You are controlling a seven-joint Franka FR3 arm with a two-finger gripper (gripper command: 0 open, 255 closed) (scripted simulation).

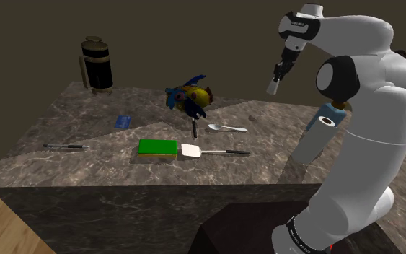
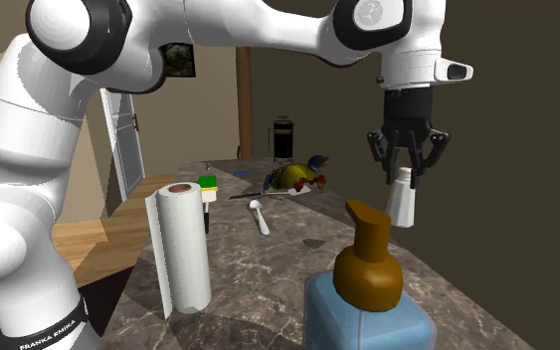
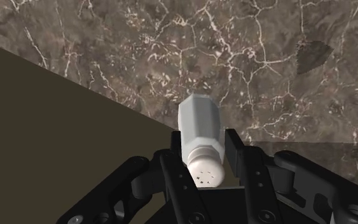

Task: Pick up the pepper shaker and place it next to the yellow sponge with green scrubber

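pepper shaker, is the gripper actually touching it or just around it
Touching. In the wrist view the gripper's two black fingers press against opposite sides of the white pepper shaker, clasping it with no gap showing.

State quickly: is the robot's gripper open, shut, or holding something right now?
Gripper: shut on the white pepper shaker, clasped between both fingers and lifted clear of the marbled counter.
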